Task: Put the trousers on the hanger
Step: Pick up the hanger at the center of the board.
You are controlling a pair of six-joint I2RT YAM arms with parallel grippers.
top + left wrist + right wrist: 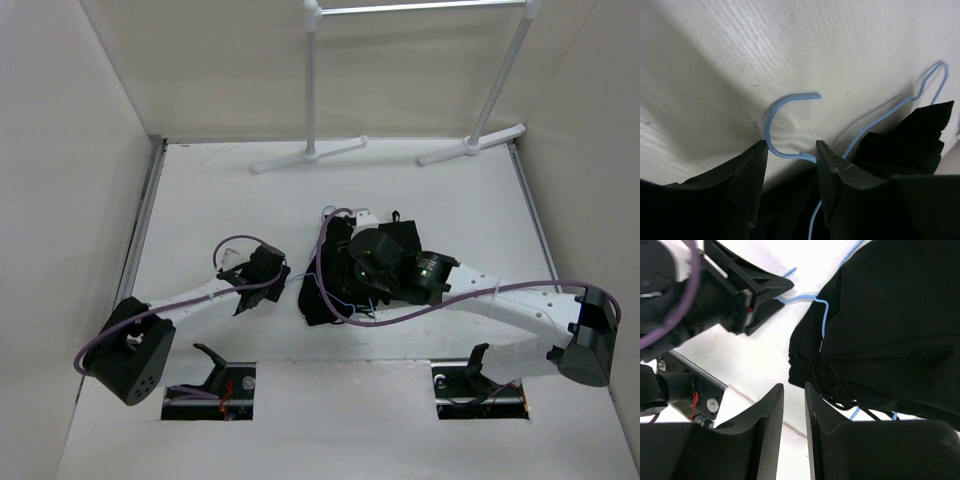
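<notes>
Black soft cloth, the trousers, lie bunched in a heap on the white worktop, with the gathered waistband at the heap's edge. The hanger, thin pale-blue wire, lies partly in the trousers. Its hook sticks out on bare worktop just beside the heap, 1 run of wire crosses over the cloth near the waistband, and more wire peeks from under another edge of the heap.

The left pincer sits just beside the trousers, on the hook's side. Its 2 fingers stand apart, tips down at the worktop. The lower bend of the hook spans the gap and meets the inner face of each finger. Whether they squeeze the wire or only bracket it I cannot tell.

The right pincer hangs above the trousers. Its fingers are drawn almost together, with a thin slit of white showing between them and nothing in it.

From overhead, the right arm's wrist covers much of the trousers, so only the heap's left part and far right part show there. A white tubular garment rack stands well beyond the trousers, by the far wall.
</notes>
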